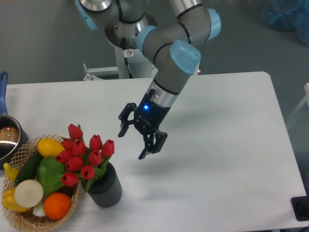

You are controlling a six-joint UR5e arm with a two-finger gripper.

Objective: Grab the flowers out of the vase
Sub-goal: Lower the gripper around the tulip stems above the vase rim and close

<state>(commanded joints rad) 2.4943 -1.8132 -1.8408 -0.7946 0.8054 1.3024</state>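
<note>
Your gripper (136, 142): fingers wide, holding nothing | right of flowers (83, 155), apart | vase (105, 186) near table (217, 159) front edge

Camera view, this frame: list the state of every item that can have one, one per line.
gripper: open, empty, tilted, in the air to the right of the flowers
flowers: standing in the vase, buds closed, not gripped
vase: upright on the table, beside the basket
basket: upright, filled with plastic fruit and vegetables
saucepan: upright at the left edge, partly cut off
</note>
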